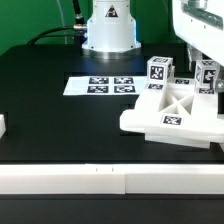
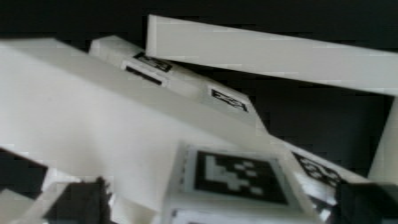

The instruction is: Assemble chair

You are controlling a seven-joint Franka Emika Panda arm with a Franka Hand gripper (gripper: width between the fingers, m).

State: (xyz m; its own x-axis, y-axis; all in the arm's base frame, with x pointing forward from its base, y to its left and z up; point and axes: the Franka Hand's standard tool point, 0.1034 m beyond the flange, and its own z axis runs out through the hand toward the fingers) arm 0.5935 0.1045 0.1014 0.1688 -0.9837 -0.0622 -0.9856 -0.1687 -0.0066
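The chair's parts stand grouped at the exterior view's right. A white cross-braced plate [image 1: 168, 117] lies flat, with two tagged blocks [image 1: 157, 72] [image 1: 206, 76] upright behind it. My gripper [image 1: 194, 60] hangs low over the right block. In the wrist view the dark fingertips [image 2: 71, 205] sit wide apart on either side of a tagged white block [image 2: 231, 178], with my gripper [image 2: 217, 212] open around it. A long white part with tags [image 2: 125, 90] runs diagonally beside it. The pads do not touch the block.
The marker board [image 1: 110, 86] lies on the black table in front of the robot base [image 1: 108, 30]. A small white part [image 1: 2, 126] sits at the exterior view's left edge. A white rail [image 1: 100, 180] runs along the front.
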